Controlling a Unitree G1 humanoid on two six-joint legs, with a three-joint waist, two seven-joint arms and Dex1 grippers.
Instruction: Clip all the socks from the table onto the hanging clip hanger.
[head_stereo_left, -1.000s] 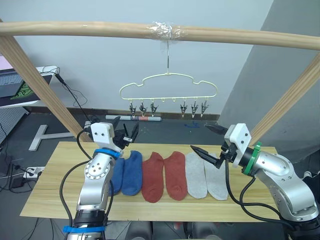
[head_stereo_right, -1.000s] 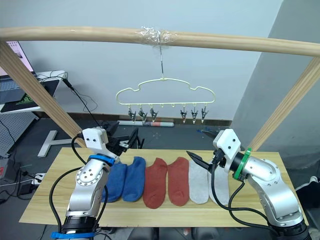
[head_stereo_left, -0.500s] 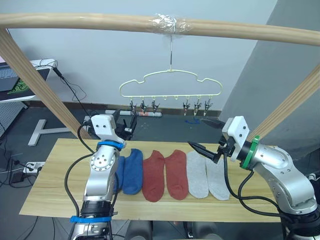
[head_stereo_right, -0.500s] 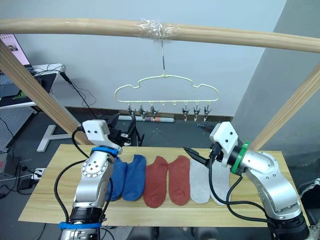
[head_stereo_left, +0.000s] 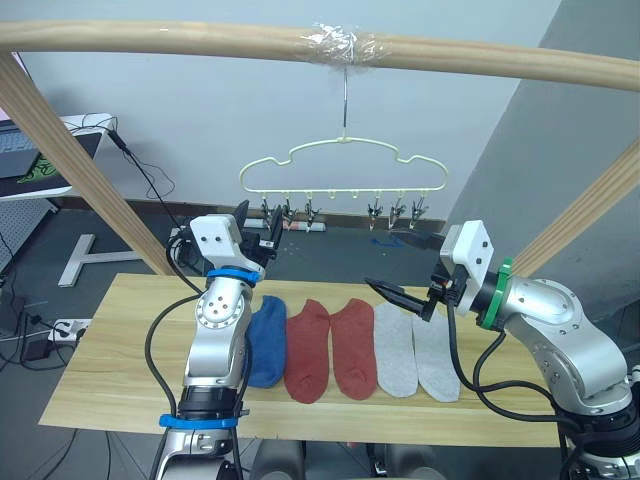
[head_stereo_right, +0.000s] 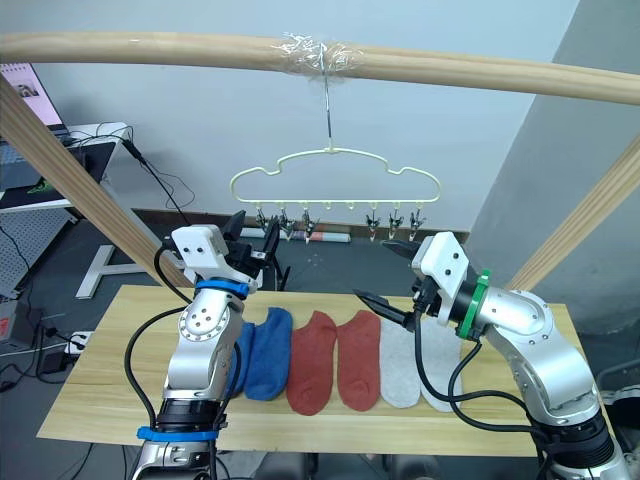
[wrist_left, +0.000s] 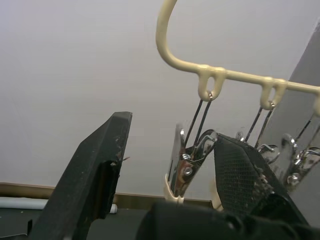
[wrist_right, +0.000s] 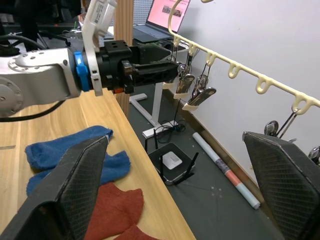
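Six socks lie side by side across the middle of the surface (head_stereo_left: 100, 370), all with their long axes running from the near edge toward the far edge: two blue socks (head_stereo_left: 264, 340) at the robot's left, one partly hidden behind the left arm, two rust-red socks (head_stereo_left: 330, 347) in the centre, and two light grey socks (head_stereo_left: 415, 350) at the right. None is clipped yet. Above and beyond them the clip hanger (head_stereo_left: 342, 165) hangs by its hook from a taped wooden pole (head_stereo_left: 150, 40), its six dark clips (head_stereo_left: 306, 212) in two groups of three along the lower bar. The left gripper (head_stereo_left: 256, 226) is raised off the surface, fingers partly open, and in its wrist view the leftmost clip (wrist_left: 186, 167) hangs right between them, so this arm looks set to work that clip rather than a sock. The right gripper (head_stereo_left: 402, 270) hovers above the seam between red and grey socks, spread wide and empty. Of the two, the right is nearer the socks, and a grey sock lies just below and slightly to its right, so a downward reach would probably meet it.
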